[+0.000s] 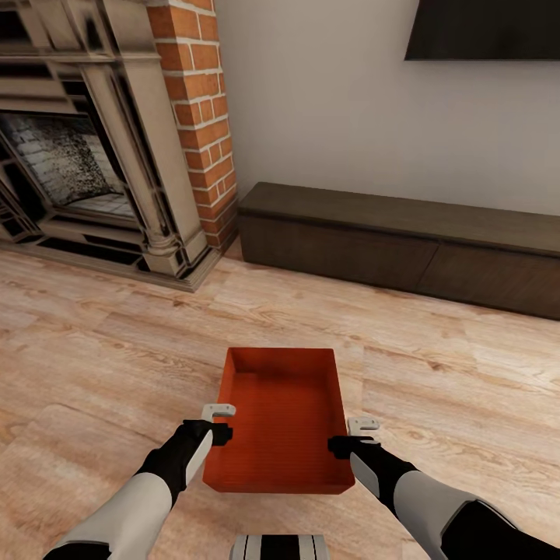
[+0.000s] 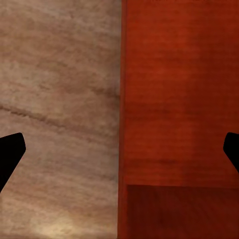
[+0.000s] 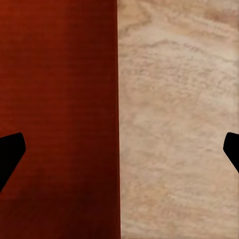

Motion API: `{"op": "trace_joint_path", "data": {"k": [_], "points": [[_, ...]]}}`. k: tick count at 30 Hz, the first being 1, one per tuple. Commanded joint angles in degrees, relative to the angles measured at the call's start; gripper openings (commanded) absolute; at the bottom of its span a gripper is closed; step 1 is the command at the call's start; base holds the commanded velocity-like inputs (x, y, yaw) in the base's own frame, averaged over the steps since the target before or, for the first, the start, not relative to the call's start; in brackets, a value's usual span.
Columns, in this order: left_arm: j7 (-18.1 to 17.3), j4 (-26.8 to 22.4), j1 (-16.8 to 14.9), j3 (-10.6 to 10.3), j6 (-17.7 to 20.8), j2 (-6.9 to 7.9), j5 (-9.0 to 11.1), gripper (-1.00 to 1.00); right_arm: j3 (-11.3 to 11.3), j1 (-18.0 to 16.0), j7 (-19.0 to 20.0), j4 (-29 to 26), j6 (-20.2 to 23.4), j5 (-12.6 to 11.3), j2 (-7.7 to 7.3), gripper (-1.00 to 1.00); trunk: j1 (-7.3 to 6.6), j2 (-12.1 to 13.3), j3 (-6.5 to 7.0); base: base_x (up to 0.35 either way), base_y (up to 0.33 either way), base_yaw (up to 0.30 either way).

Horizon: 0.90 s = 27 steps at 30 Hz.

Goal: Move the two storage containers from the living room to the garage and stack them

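I see the orange-red storage container (image 1: 281,424) at my twelve o'clock on the wood-plank floor (image 1: 101,365), long axis twelve-to-six; left gripper (image 1: 219,421) and right gripper (image 1: 351,435) spread wide astride its side walls.

surface: light wood-plank floor (image 1: 93,350) of the living room, pale boards with brown grain
on it, near the middle: one orange-red lidless storage container (image 1: 280,424), open side up
on it, at the wall: long low dark cabinet (image 1: 404,237)
on it, at the left: brick fireplace (image 1: 117,140), its base on the boards
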Motion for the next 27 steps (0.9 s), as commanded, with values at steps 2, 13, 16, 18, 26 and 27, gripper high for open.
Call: {"op": "trace_joint_path", "data": {"k": [2, 13, 16, 18, 26, 27], "points": [[0.2, -0.1, 0.0, 0.0, 0.3, -0.01, 0.0, 1.0, 0.5, 0.0, -0.4, -0.1, 0.3, -0.3, -0.02, 1.0, -0.01, 0.0, -0.04, 0.0, 0.0, 0.0], [0.2, -0.1, 0.0, -0.1, 0.3, -0.01, 0.0, 1.0, 0.5, 0.0, -0.4, -0.1, 0.3, -0.3, -0.02, 1.0, 1.31, -2.4, -1.12, 0.0, 0.0, 0.0], [0.2, -0.1, 0.0, -0.1, 0.3, -0.01, 0.0, 1.0, 0.5, 0.0, -0.4, -0.1, 0.3, -0.3, -0.02, 1.0, 1.31, -2.4, -1.12, 0.0, 0.0, 0.0], [0.2, -0.1, 0.0, -0.1, 0.3, -0.01, 0.0, 1.0, 0.5, 0.0, -0.4, -0.1, 0.3, -0.3, -0.02, 1.0, 1.31, -2.4, -1.12, 0.0, 0.0, 0.0], [0.2, -0.1, 0.0, -0.1, 0.4, -0.01, 0.0, 1.0, 0.5, 0.0, -0.4, -0.1, 0.3, -0.3, -0.02, 1.0, 1.31, -2.4, -1.12, 0.0, 0.0, 0.0], [0.2, -0.1, 0.0, -0.1, 0.4, -0.01, 0.0, 1.0, 0.5, 0.0, -0.4, -0.1, 0.3, -0.3, -0.02, 1.0, 1.31, -2.4, -1.12, 0.0, 0.0, 0.0]]}}
